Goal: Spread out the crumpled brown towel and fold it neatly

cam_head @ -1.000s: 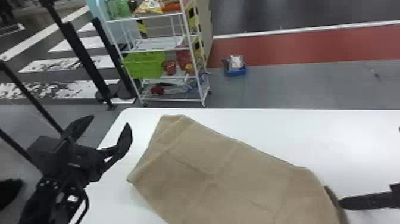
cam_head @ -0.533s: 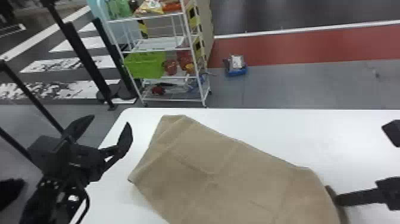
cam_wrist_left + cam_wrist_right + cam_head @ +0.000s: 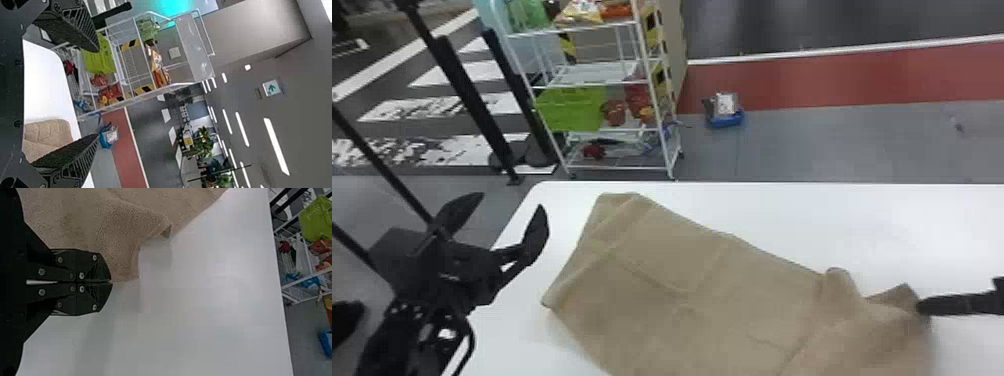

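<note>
Brown towel (image 3: pixel 692 290) lies mostly flat, its edge pinched by the right gripper (image 3: pixel 111 282), probably to draw a fold; the left gripper (image 3: pixel 510 201) hangs spread.

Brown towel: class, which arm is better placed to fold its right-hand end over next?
Right, probably: the right tool is shut at that edge of the towel, while the left tool stands open, apart from it.

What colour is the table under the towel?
The table is plain white; the head view shows it best.
</note>
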